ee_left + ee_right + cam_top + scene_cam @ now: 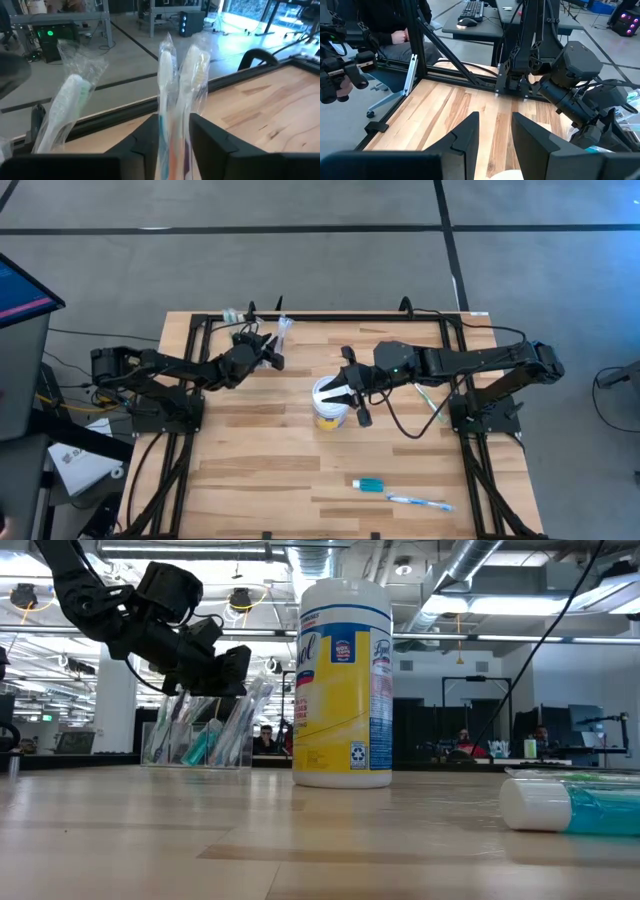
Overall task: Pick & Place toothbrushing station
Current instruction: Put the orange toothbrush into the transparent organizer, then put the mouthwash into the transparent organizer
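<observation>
Closest to the low camera lies a tube point(572, 806) on its side, white cap and teal body, at the near edge of the wooden table point(260, 470). From above, it sits beside a wrapped toothbrush point(420, 502), both well apart from either pincer, toward the near side of the table.

Behind that stands the round white-topped, yellow-banded tub point(344, 682), upright in the middle of the table. The right gripper point(352, 393) hangs directly over it, its fingers slightly open, well above the tub's top without closing on it; in its own wrist view the two dark fingers point(470, 131) stand apart with bare wood between them and the white lid just showing at the bottom edge.

The toothbrushing station point(198, 734), a see-through stand with upright cups full of wrapped brushes, sits at the far left of the table, right under the left gripper point(272, 352). That pincer is at the station's top, fingers point(215, 137) set narrow around two plastic-wrapped toothbrushes point(177, 85) that stick up between them; whether they actually press the wrappers I cannot tell. Another wrapped brush point(65, 110) leans just outside the fingers.

A person's hand point(400, 37) shows beyond the table frame.
</observation>
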Robot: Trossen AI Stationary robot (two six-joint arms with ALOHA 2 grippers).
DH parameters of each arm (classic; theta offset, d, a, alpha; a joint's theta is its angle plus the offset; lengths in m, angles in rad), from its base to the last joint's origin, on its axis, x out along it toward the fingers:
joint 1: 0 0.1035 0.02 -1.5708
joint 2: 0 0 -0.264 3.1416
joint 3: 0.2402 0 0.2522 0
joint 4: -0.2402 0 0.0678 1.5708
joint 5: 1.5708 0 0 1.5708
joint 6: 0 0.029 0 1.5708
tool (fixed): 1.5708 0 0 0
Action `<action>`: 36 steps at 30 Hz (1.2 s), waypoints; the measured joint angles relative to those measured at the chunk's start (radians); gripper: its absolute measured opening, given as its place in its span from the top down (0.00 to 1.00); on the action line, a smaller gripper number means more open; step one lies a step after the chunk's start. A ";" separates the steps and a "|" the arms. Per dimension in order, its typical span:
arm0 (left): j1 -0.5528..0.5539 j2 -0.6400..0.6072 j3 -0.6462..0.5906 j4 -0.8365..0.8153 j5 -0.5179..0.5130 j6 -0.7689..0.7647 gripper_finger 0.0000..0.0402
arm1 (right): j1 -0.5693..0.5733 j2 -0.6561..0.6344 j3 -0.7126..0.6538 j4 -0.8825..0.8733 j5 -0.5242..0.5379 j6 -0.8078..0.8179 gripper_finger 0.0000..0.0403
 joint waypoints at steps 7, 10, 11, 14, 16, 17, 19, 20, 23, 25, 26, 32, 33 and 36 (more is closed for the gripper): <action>-0.001 -0.080 0.000 0.010 0.065 0.000 0.67 | 0.000 0.000 0.000 0.000 0.000 0.000 0.74; -0.001 -0.130 0.000 0.009 0.117 0.001 0.66 | 0.000 0.000 0.000 0.000 0.000 0.014 0.74; -0.001 -0.148 0.000 0.009 0.146 0.003 0.66 | 0.000 0.000 0.000 0.000 0.000 0.019 0.74; -0.001 -0.194 0.000 0.007 0.256 0.003 0.67 | 0.000 0.000 0.000 -0.011 0.000 0.036 0.74; -0.010 -0.225 0.000 0.009 0.326 0.004 0.68 | 0.000 0.000 0.000 -0.021 0.000 0.042 0.74; -0.019 -0.237 0.001 0.009 0.354 0.005 0.68 | 0.000 0.000 0.000 -0.023 0.000 0.042 0.74; -0.042 -0.262 0.001 0.007 0.395 0.005 0.69 | 0.003 0.000 0.000 -0.026 0.000 0.046 0.74; -0.056 -0.274 0.001 0.007 0.413 0.005 0.70 | 0.006 0.000 0.000 -0.028 0.000 0.052 0.74; -0.106 -0.299 0.001 0.008 0.465 0.006 0.71 | 0.011 0.000 0.000 -0.044 0.000 0.061 0.74; -0.148 -0.307 0.001 0.008 0.489 0.006 0.71 | 0.018 0.000 0.000 -0.065 0.000 0.078 0.74; -0.171 -0.309 0.001 0.006 0.491 0.006 0.71 | 0.023 0.000 0.000 -0.079 0.000 0.089 0.74; -0.304 -0.309 0.001 0.007 0.482 0.008 0.71 | 0.095 0.000 0.000 -0.208 0.009 0.134 0.74; -0.324 -0.309 0.001 0.007 0.475 0.009 0.71 | 0.110 0.000 0.000 -0.234 0.027 0.146 0.74; -0.375 -0.309 0.001 0.008 0.446 0.028 0.71 | 0.157 0.000 0.000 -0.319 0.096 0.194 0.74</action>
